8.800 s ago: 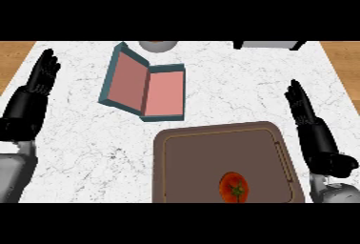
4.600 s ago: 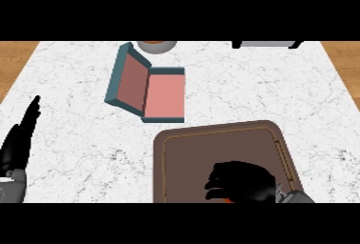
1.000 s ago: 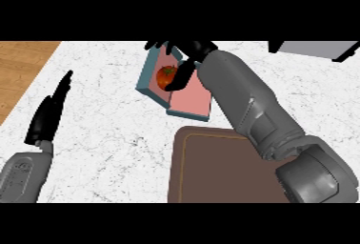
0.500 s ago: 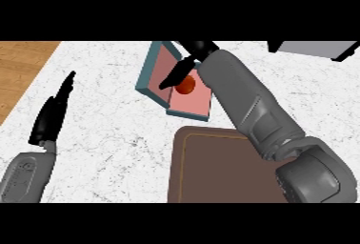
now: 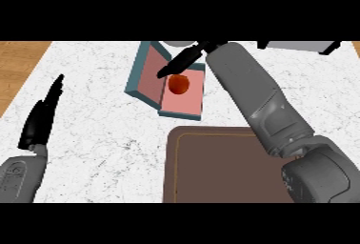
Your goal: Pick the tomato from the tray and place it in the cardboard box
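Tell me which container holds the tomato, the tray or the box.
The cardboard box, teal outside and pink inside: the tomato lies in it. The brown tray shows none.

Tomato (image 5: 178,84) in cardboard box (image 5: 143,81), tray (image 5: 225,167) nearer

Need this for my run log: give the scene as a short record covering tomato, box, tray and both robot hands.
tray: nearest the robot
box: open, beyond the tray
tomato: inside the box, off the tray, not held
right robot hand: open, fingers straight, over the box
left robot hand: open, resting at the left
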Controlling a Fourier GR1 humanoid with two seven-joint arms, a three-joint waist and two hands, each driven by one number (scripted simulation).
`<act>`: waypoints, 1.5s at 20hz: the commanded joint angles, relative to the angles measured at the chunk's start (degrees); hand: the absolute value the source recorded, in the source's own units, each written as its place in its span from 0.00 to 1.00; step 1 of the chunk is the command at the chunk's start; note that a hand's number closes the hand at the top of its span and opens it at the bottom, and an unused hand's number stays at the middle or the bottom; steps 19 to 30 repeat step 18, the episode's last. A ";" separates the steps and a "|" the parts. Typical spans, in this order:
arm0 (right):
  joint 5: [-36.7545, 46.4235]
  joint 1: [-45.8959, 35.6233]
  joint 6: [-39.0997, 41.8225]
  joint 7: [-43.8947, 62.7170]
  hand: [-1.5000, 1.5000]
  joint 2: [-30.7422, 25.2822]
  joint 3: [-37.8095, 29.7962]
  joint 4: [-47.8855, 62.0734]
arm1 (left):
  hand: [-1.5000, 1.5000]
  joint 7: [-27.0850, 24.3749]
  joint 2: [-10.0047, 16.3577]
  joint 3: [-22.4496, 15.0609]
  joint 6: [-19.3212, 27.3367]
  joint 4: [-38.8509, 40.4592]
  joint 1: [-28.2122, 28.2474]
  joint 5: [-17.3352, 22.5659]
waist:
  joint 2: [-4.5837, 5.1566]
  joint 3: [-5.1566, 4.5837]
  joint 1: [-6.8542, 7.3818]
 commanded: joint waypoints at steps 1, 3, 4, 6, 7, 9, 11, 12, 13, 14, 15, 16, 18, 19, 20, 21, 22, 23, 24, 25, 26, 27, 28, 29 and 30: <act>-1.61 0.75 4.95 0.21 0.00 -5.12 -1.58 -0.79 | 0.50 -1.39 1.10 1.11 -0.65 -0.84 1.37 0.90 | 0.36 0.01 -0.07; -1.84 2.74 6.55 -0.33 0.00 -7.51 -1.82 -0.79 | 0.50 -0.77 -0.21 0.25 0.20 -1.18 1.85 0.27 | 0.20 0.05 -0.83; -1.74 2.81 5.18 0.08 0.00 -7.12 -1.76 -1.02 | 0.50 -0.22 -0.05 0.22 0.72 -1.18 1.01 -0.32 | 0.34 0.05 -0.67; -1.74 4.08 7.11 -0.12 0.00 -10.37 -1.85 -1.02 | 0.50 -0.28 -0.01 0.19 0.08 -1.79 1.52 0.14 | 0.56 0.08 -0.49; -2.90 3.70 8.08 0.61 0.00 -11.48 -3.01 -1.14 | 0.50 -0.86 0.92 0.27 -0.95 -2.73 3.18 0.40 | 0.31 0.10 -0.15; -1.15 6.00 9.00 -1.28 0.00 -14.23 -1.37 -1.50 | 0.50 0.53 -0.12 0.17 -0.36 -3.17 1.82 0.65 | 0.81 0.15 -0.17; -1.19 6.01 11.03 -1.47 0.00 -15.58 -1.41 -1.68 | 0.50 0.73 1.29 1.40 -0.96 -2.41 0.30 1.20 | 0.88 0.15 -0.39; -0.26 7.51 14.08 -2.93 0.00 -18.62 -0.50 -1.70 | 0.50 -1.00 -0.34 0.06 0.28 -2.82 2.96 0.13 | 1.02 0.17 -0.25; -0.67 6.65 13.29 -2.42 0.00 -18.42 -0.96 -2.04 | 0.50 -0.72 -0.21 0.36 -0.27 -3.17 2.52 0.82 | 0.99 0.17 0.28; 0.11 7.94 15.06 -3.70 0.00 -19.99 -0.19 -2.02 | 0.50 1.13 0.33 0.40 -0.76 -3.31 0.90 0.79 | 1.23 0.25 -0.05; 0.28 7.08 16.13 -2.98 0.00 -20.80 -0.03 -2.03 | 0.50 -0.94 1.34 1.02 -1.81 -2.19 1.32 1.40 | 1.35 0.16 0.24; 0.69 7.63 16.83 -3.95 0.00 -20.91 0.39 -2.20 | 0.50 0.08 0.00 -0.02 -0.43 -2.72 1.12 0.28 | 1.24 0.21 0.10; 2.53 8.73 19.18 -4.85 0.00 -23.23 2.17 -2.17 | 0.50 0.34 0.65 0.48 -0.21 -3.94 0.73 0.30 | 1.43 0.28 0.73; 2.53 8.73 19.18 -4.85 0.00 -23.23 2.17 -2.17 | 0.50 0.34 0.65 0.48 -0.21 -3.94 0.73 0.30 | 1.43 0.28 0.73; 2.53 8.73 19.18 -4.85 0.00 -23.23 2.17 -2.17 | 0.50 0.34 0.65 0.48 -0.21 -3.94 0.73 0.30 | 1.43 0.28 0.73; 2.53 8.73 19.18 -4.85 0.00 -23.23 2.17 -2.17 | 0.50 0.34 0.65 0.48 -0.21 -3.94 0.73 0.30 | 1.43 0.28 0.73; 2.53 8.73 19.18 -4.85 0.00 -23.23 2.17 -2.17 | 0.50 0.34 0.65 0.48 -0.21 -3.94 0.73 0.30 | 1.43 0.28 0.73; 2.53 8.73 19.18 -4.85 0.00 -23.23 2.17 -2.17 | 0.50 0.34 0.65 0.48 -0.21 -3.94 0.73 0.30 | 1.43 0.28 0.73; 2.53 8.73 19.18 -4.85 0.00 -23.23 2.17 -2.17 | 0.50 0.34 0.65 0.48 -0.21 -3.94 0.73 0.30 | 1.43 0.28 0.73; 2.53 8.73 19.18 -4.85 0.00 -23.23 2.17 -2.17 | 0.50 0.34 0.65 0.48 -0.21 -3.94 0.73 0.30 | 1.43 0.28 0.73; 2.53 8.73 19.18 -4.85 0.00 -23.23 2.17 -2.17 | 0.50 0.34 0.65 0.48 -0.21 -3.94 0.73 0.30 | 1.43 0.28 0.73; 2.53 8.73 19.18 -4.85 0.00 -23.23 2.17 -2.17 | 0.50 0.34 0.65 0.48 -0.21 -3.94 0.73 0.30 | 1.43 0.28 0.73; 2.53 8.73 19.18 -4.85 0.00 -23.23 2.17 -2.17 | 0.50 0.34 0.65 0.48 -0.21 -3.94 0.73 0.30 | 1.43 0.28 0.73; 2.53 8.73 19.18 -4.85 0.00 -23.23 2.17 -2.17 | 0.50 0.34 0.65 0.48 -0.21 -3.94 0.73 0.30 | 1.43 0.28 0.73; 2.53 8.73 19.18 -4.85 0.00 -23.23 2.17 -2.17 | 0.50 0.34 0.65 0.48 -0.21 -3.94 0.73 0.30 | 1.43 0.28 0.73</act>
